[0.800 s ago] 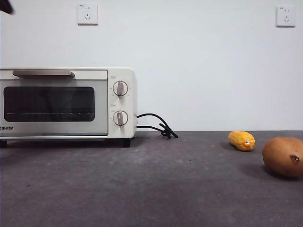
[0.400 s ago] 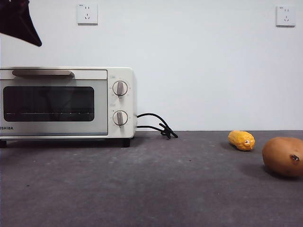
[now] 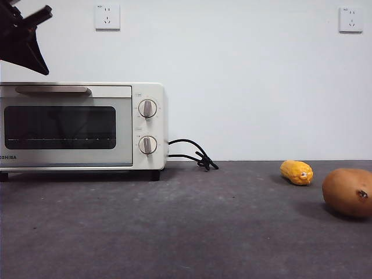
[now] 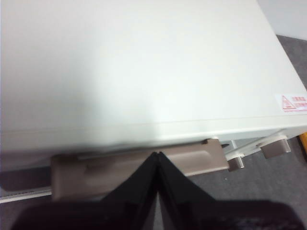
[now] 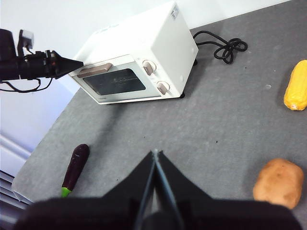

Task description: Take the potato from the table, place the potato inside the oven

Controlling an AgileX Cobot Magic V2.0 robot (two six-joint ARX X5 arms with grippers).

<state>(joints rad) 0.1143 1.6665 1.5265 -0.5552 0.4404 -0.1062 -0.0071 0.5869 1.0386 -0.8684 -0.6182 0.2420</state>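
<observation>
With the potato [image 3: 349,192] sitting on the table [image 3: 192,226] far from the closed oven [image 3: 81,125], the left gripper [image 4: 157,155], jaws pressed together and empty, is hovering just above the handle [image 4: 139,170], risking sliding off it, while the right gripper [image 5: 156,153] is waiting clenched.

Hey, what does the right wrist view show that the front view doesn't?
Only the right wrist view shows the eggplant lying on the table, the right claw with jaws shut, and the oven top. Only the front view shows the two wall sockets. Both show the oven, its black cord, the corn cob, the potato, and the left claw near the oven handle.
</observation>
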